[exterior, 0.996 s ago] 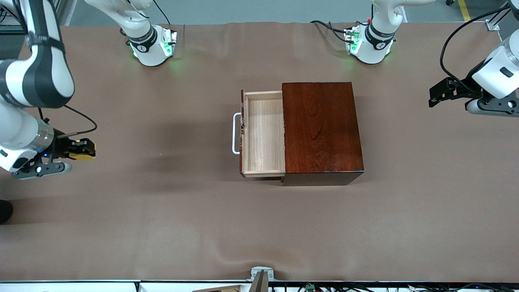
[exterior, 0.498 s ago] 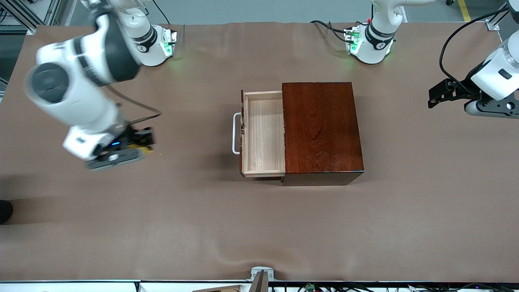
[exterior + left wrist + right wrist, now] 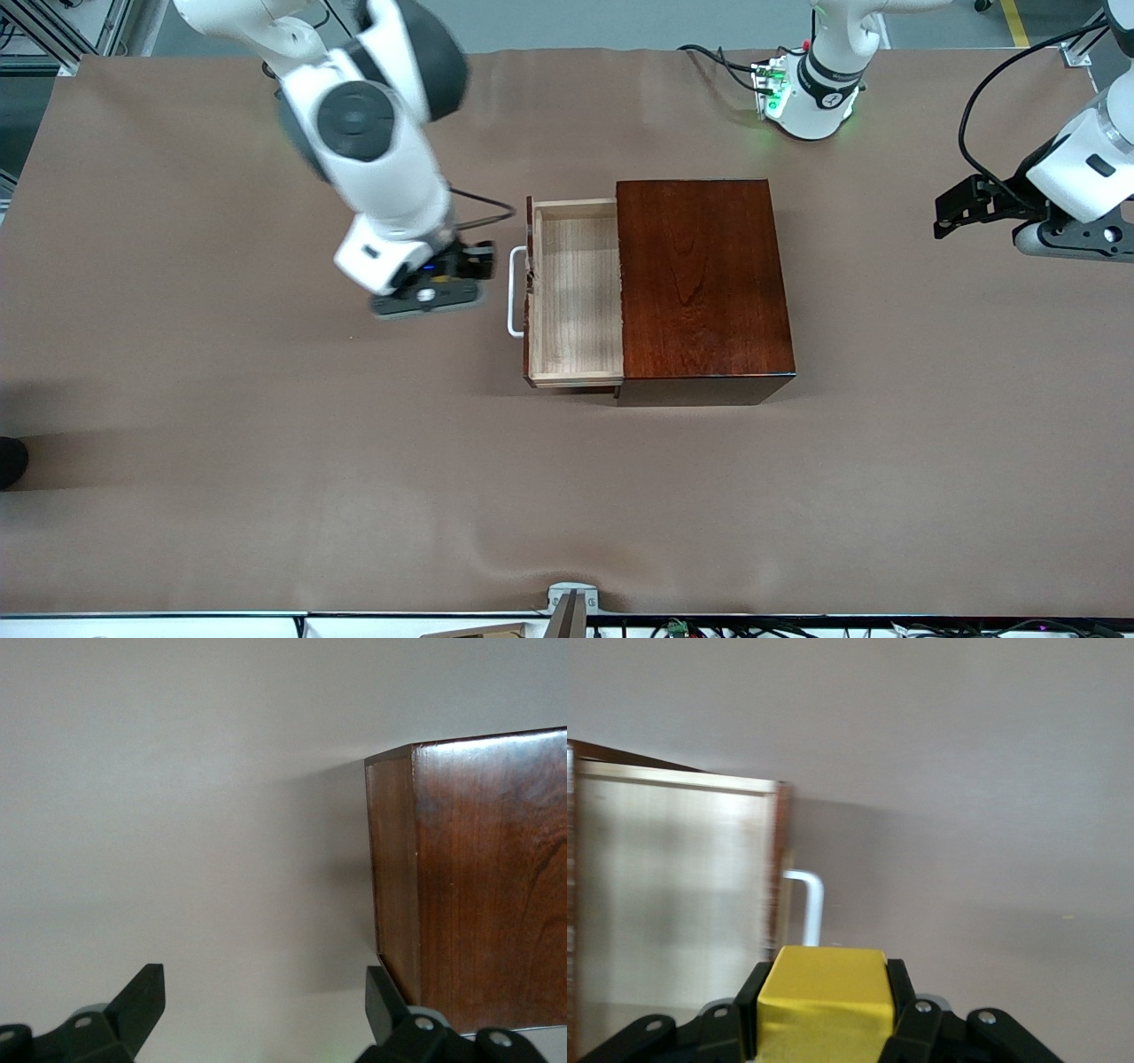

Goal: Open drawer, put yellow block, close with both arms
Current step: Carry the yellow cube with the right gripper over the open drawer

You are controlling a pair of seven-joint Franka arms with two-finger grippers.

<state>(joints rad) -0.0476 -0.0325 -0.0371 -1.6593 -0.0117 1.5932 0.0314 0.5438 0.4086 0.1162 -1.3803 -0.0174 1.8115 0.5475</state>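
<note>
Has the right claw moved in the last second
Yes. The right claw, shut on the yellow block, has swept from the right arm's end of the table toward the open drawer and is now just short of its white handle.

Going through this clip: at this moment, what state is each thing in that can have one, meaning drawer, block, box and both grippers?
drawer: pulled open, tray empty.
wooden box: sits flat on the table, drawer sticking out toward the right arm's end.
yellow block: clamped in the right gripper, off the table.
right gripper: jaws shut on the block, over the table just short of the drawer handle.
left gripper: jaws open, empty, waiting at the left arm's end of the table.
</note>
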